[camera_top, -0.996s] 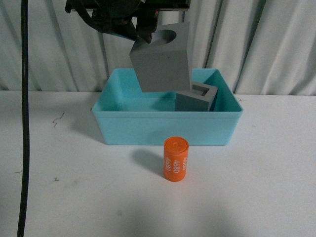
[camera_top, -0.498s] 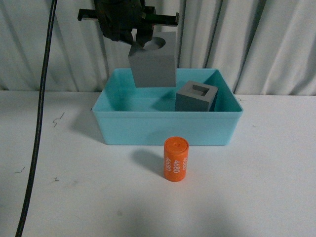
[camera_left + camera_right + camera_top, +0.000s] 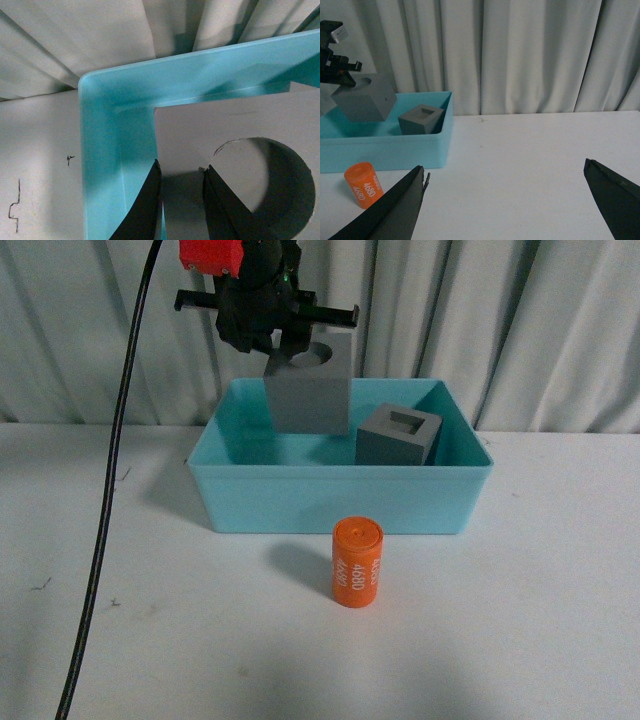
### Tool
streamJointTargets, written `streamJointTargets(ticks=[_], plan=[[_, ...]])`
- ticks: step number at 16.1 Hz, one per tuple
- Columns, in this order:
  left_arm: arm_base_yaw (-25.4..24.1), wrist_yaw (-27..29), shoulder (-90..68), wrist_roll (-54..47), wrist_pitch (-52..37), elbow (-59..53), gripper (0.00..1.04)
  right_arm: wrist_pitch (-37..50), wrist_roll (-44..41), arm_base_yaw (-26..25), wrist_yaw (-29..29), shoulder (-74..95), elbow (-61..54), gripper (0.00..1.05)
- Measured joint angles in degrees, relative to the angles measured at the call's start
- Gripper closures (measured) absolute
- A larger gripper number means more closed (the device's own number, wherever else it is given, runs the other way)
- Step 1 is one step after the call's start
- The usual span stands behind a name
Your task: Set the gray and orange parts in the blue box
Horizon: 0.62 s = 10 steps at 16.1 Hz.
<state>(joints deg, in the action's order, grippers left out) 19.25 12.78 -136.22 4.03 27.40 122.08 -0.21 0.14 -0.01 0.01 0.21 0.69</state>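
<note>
My left fingers (image 3: pixel 144 210) pinch the matte gray cube with round recess (image 3: pixel 312 390), hanging over the light blue plastic box (image 3: pixel 330 502); right fingers (image 3: pixel 385 210) wide, empty; if I release here, it may bounce onto the 2nd gray cube (image 3: pixel 398 437).

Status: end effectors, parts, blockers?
Left end effector shut on round-recess cube, above blue box. Right end effector open, empty. Square-recess cube in box; orange cylinder on table outside it. Nothing blocking.
</note>
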Motion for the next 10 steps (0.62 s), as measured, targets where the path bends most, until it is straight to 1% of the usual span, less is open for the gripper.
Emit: streamJointTargets(ticks=[5,10], plan=[[-1.0,0.8,-1.4,-1.0,-1.5,1.0,0.88,0.0,0.0,0.0,0.0,0.0,0.0,0.06],[-1.9,1.4,-1.4,-2.6,-3.5,-0.3,0.88,0.0,0.0,0.0,0.0,0.0,0.0,0.06]])
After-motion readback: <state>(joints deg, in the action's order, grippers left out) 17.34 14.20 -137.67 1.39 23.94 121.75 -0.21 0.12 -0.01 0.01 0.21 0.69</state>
